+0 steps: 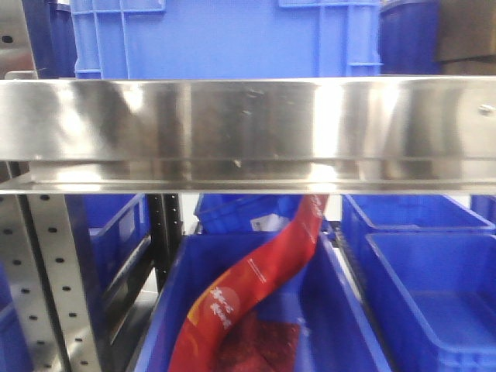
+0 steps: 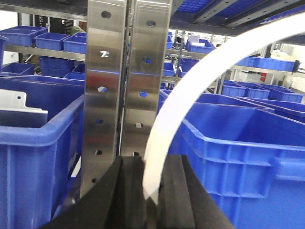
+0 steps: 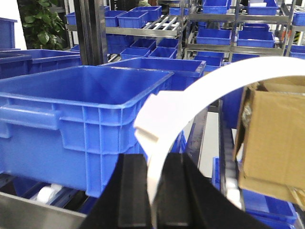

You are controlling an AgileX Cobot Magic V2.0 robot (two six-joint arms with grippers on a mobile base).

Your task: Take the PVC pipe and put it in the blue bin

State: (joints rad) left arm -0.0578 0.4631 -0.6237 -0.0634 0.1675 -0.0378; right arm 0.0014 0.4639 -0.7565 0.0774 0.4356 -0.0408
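Observation:
In the left wrist view a white curved PVC pipe rises from between the black pads and arcs up to the right; my left gripper is shut on its lower end. It is held in front of a steel rack post, between two blue bins. In the right wrist view a second white curved strip with a stepped end arcs right, and my right gripper is shut on it, just right of a large blue bin. Neither gripper shows in the front view.
A steel shelf rail fills the front view, with blue bins below and a red bag in one. A white flat piece lies in the left bin. A cardboard box stands at the right. Racks of blue bins stand behind.

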